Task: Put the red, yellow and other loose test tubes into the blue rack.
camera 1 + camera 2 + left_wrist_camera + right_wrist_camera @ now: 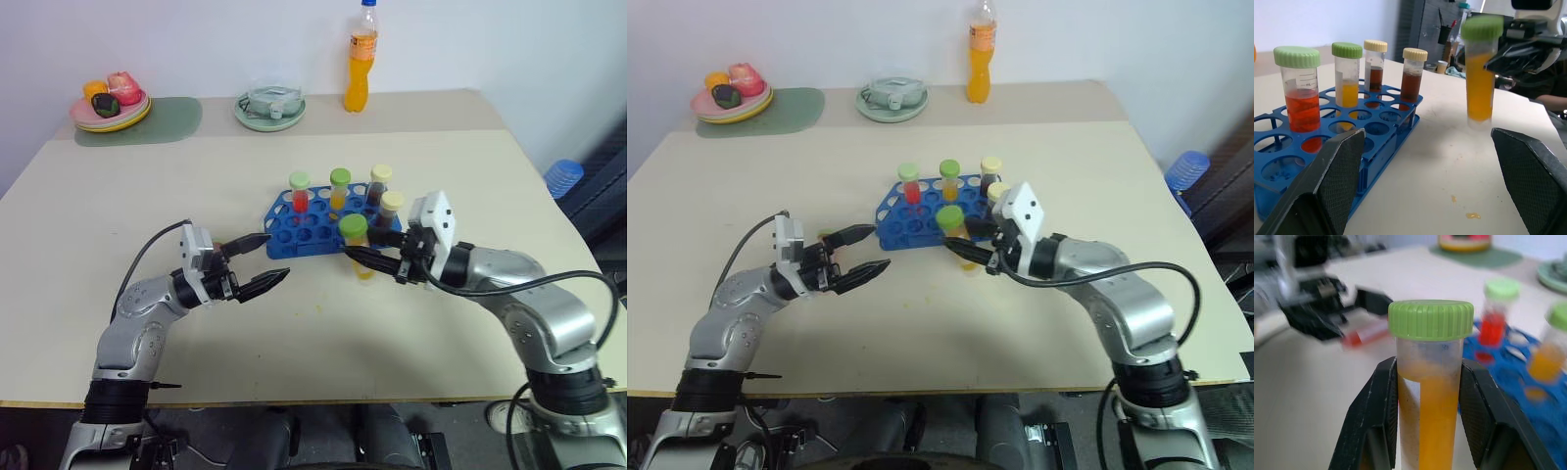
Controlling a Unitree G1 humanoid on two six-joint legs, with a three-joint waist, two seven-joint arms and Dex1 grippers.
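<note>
The blue rack (312, 227) sits mid-table. Upright in it stand a red test tube (299, 193), a yellow test tube (339, 188) and two brown cream-capped tubes (380, 183). Just in front of the rack's right end, my right gripper (359, 257) is shut on another yellow test tube with a green cap (1431, 382), held upright above the table. To the rack's left, my left gripper (259, 262) hangs open, nothing between its fingers (1337, 181). A loose red tube (1365, 336) lies on the table beside the left gripper.
An orange drink bottle (361, 61) stands at the table's far edge, with a pale green dish (269, 108) to its left. Plates of toy fruit (110, 106) rest on a green mat (147, 124) at the far left. A blue stack (563, 178) sits beyond the right edge.
</note>
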